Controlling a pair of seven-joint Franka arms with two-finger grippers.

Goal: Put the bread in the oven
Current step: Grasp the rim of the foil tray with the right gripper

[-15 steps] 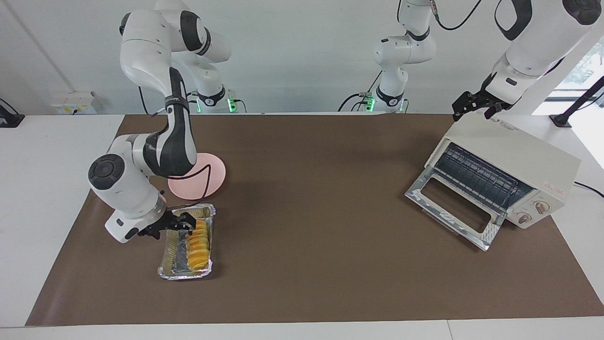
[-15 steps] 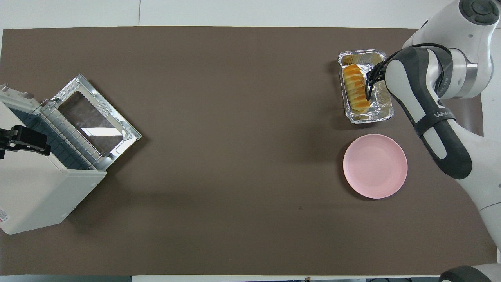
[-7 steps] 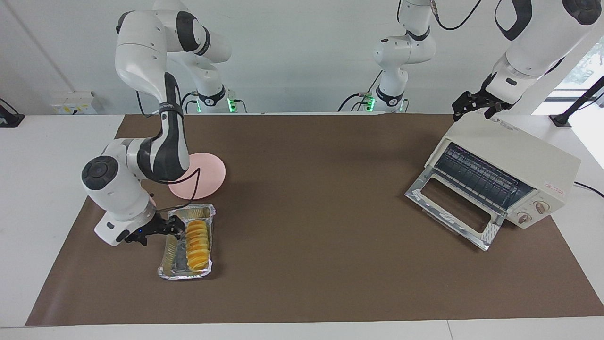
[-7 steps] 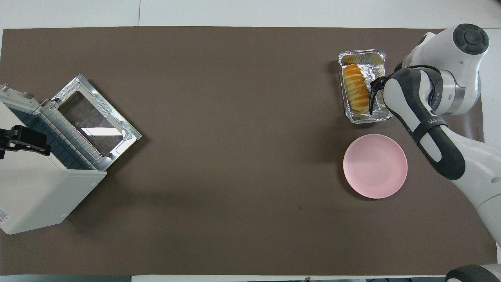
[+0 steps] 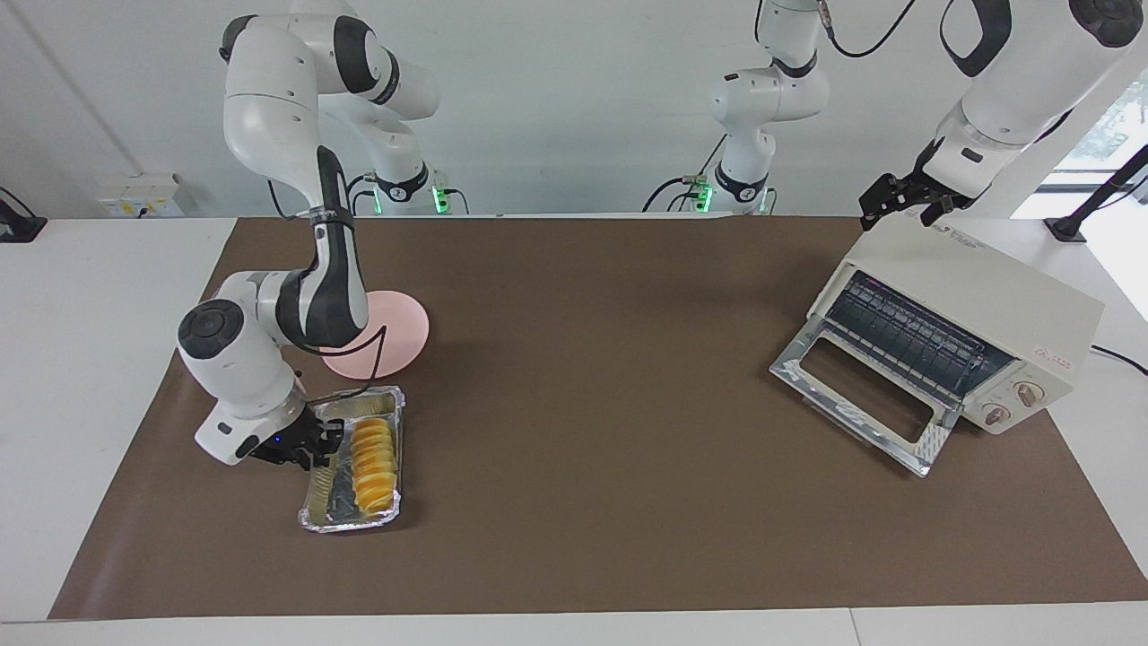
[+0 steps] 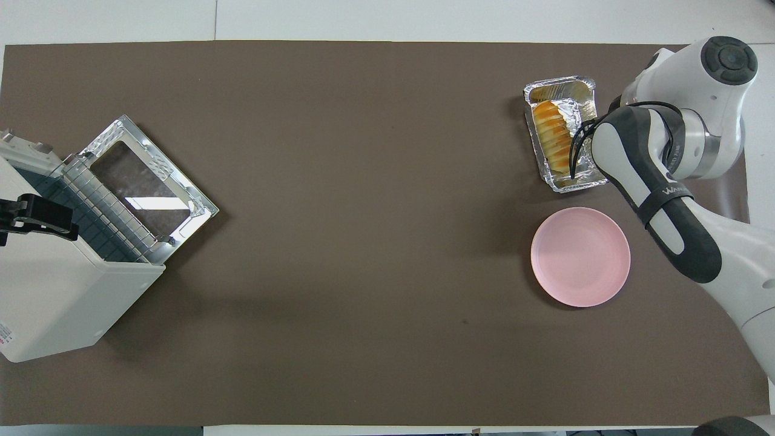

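I see foil tray (image 5: 316,492) skewed since before; right gripper (image 5: 314,442) at its rim beside bread (image 5: 373,455), finger spread unclear.

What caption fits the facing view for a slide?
Right claw at the crinkled silver foil tray holding the ridged golden-yellow bread; cream-white toaster oven open, left claw over it.

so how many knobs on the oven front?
2 round knobs, side by side low on the cream-white boxy oven front: one, one. Visible in overhead view.
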